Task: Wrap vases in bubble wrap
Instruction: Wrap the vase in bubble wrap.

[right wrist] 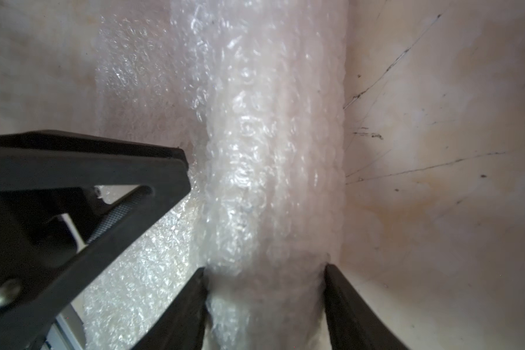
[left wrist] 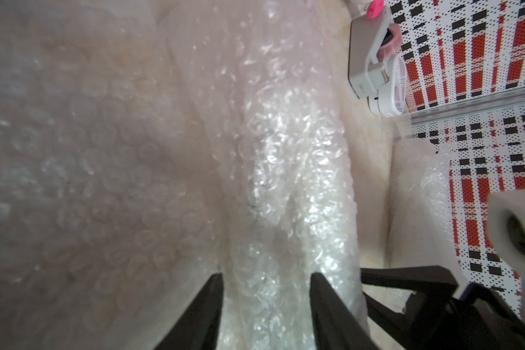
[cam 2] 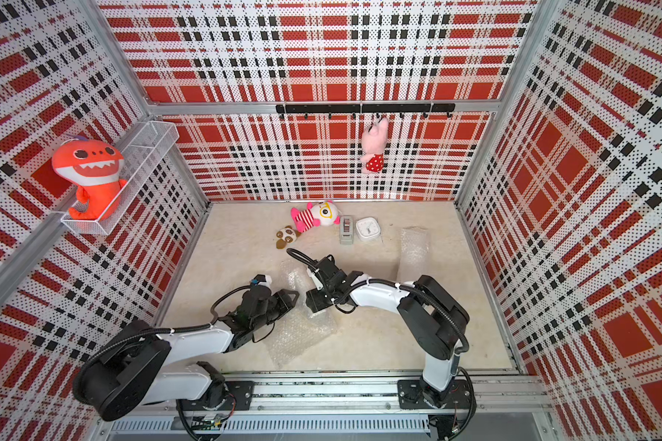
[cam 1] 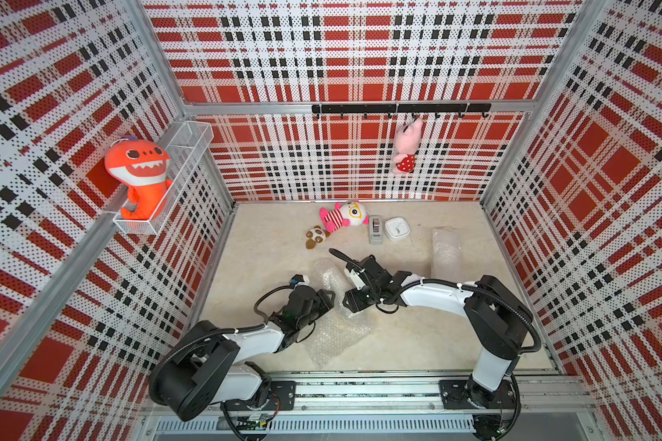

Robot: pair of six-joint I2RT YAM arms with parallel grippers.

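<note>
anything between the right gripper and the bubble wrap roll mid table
Nothing visible does. The right gripper has its fingers against both sides of the bubble wrap roll. The left gripper is at the same roll alongside it, not between them.

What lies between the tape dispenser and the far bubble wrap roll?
The white clock, right beside the tape dispenser, then bare table up to the roll. Both top views show it.

The bubble wrap (right wrist: 270, 181) roll hides its contents, and it blurs close to the left wrist camera.
</note>
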